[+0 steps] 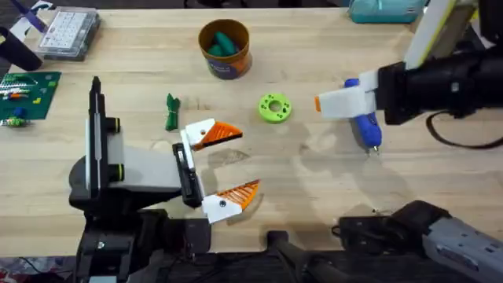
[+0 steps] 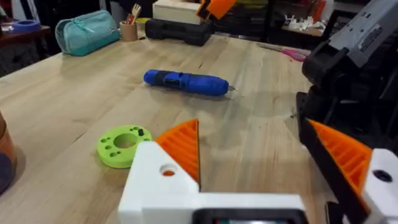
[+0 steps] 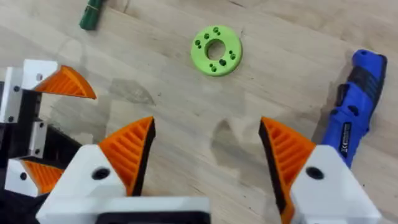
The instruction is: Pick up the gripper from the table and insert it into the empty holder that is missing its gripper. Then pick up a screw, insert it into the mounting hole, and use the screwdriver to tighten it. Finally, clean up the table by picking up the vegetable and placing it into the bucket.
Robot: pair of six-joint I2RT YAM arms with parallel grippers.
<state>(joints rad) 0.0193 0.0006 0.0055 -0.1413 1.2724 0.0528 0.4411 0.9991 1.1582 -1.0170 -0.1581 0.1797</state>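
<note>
- The large light wooden butcher-block table point(image 1: 314, 169) carries everything here.
- The left gripper point(image 1: 186, 174), a narrow black slotted bar fronting a pale grey box-shaped unit with a black base and upright black plate, hangs over the near left of the table. Two white blocks with orange ribbed wedge fingers sit at its front: its two open jaws.
- The small dark green leafy toy vegetable point(image 1: 171, 112) lies flat on the wood just beyond the left gripper, to the left of the upper orange wedge.
- The small round yellow-orange bucket with a dark blue label band point(image 1: 225, 49) stands upright at the far middle, with a teal rounded toy point(image 1: 225, 42) inside it.
- A lime-green round disc with holes point(image 1: 274, 108) lies flat between the vegetable and the right arm.
- The stubby bright blue screwdriver with a thin metal tip point(image 1: 365, 126) lies on the table at the right, partly under the right arm's white finger.
- The right gripper point(image 3: 205, 155) hangs over bare wood, its jaws spread wide with nothing between them; the screwdriver lies just beside one finger in the right wrist view.
- The left gripper point(image 2: 255, 155) has its jaws released and empty, with the green disc and screwdriver lying ahead of it.
- A clear plastic parts box point(image 1: 69, 33) sits at the far left corner.
</note>
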